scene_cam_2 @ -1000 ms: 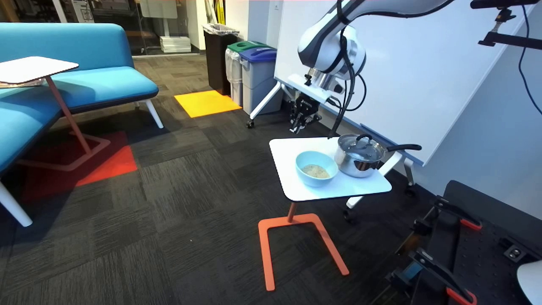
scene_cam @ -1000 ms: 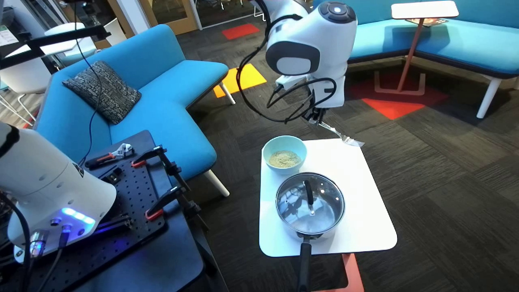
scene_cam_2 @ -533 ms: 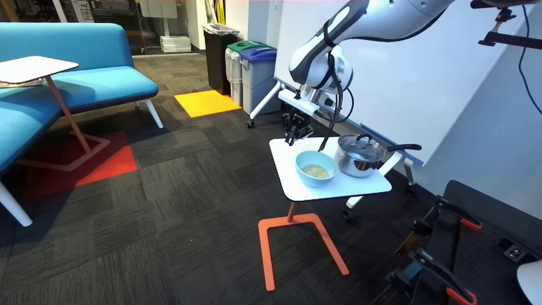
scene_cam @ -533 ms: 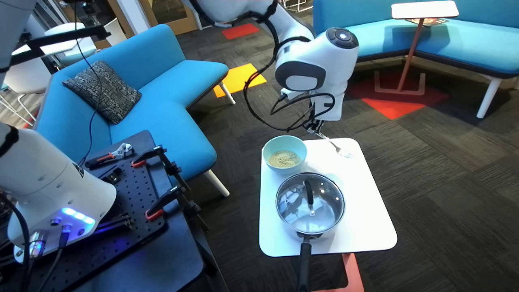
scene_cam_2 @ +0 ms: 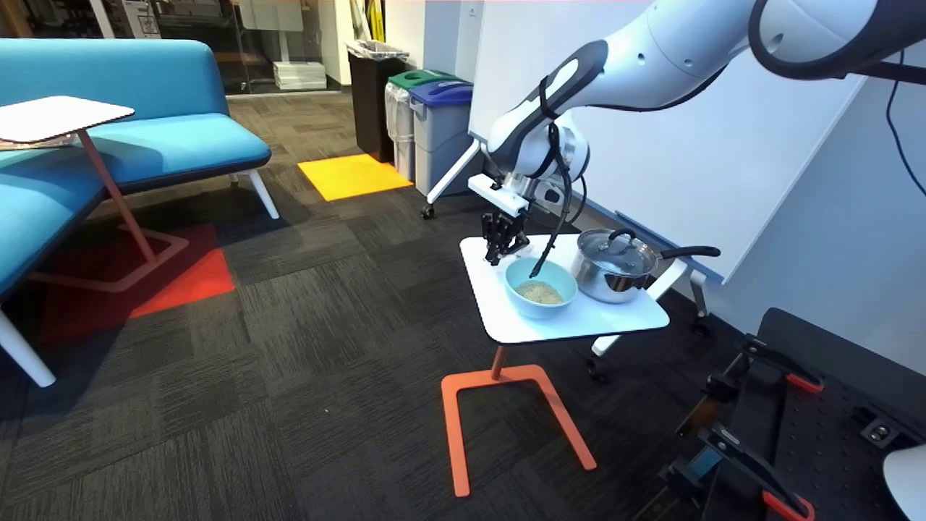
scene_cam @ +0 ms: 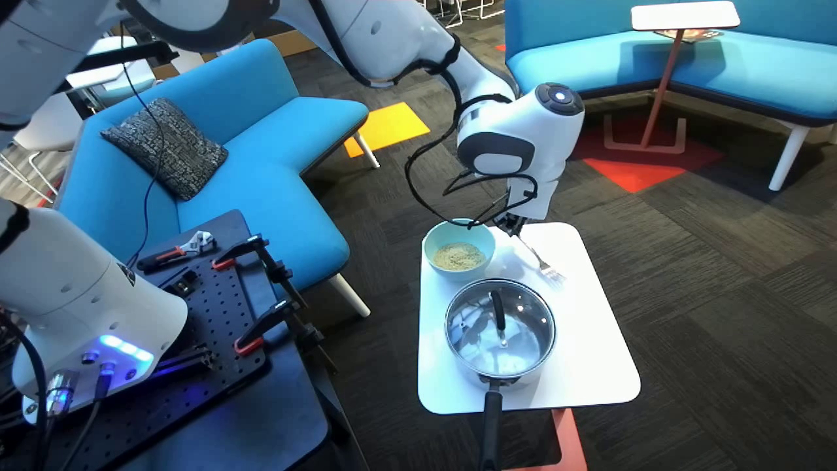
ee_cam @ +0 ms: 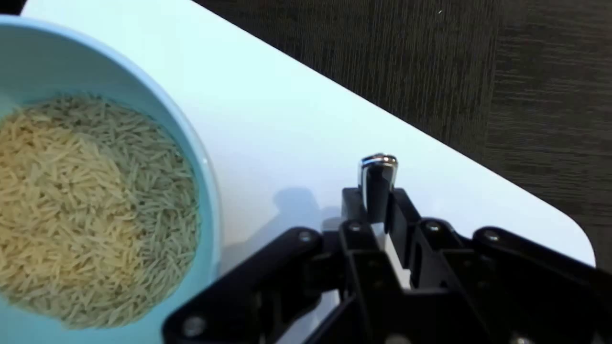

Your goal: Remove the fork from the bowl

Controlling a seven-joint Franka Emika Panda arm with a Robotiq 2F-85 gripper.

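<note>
The light blue bowl (scene_cam: 451,234) holds rice and stands on the white tabletop. It also shows in an exterior view (scene_cam_2: 532,307) and at the left of the wrist view (ee_cam: 208,191). The fork (scene_cam: 533,254) is silver and is outside the bowl. My gripper (scene_cam: 512,229) is shut on its handle end, which shows between the pads in the wrist view (ee_cam: 377,186). The fork slants down over the tabletop, tines away from the bowl. I cannot tell whether the tines touch it. My gripper (scene_cam_2: 495,257) hides most of the fork in an exterior view.
A lidded pot (scene_cam: 500,333) stands beside the bowl, its black handle (scene_cam: 492,425) past the table edge. The small white table (scene_cam: 588,353) has an edge close to the gripper. A black cable (scene_cam: 418,196) hangs from the arm near the bowl.
My gripper has come down and carried the fork from around the table's far edge to low over the tabletop beside the bowl. The bowl and pot have not moved.
</note>
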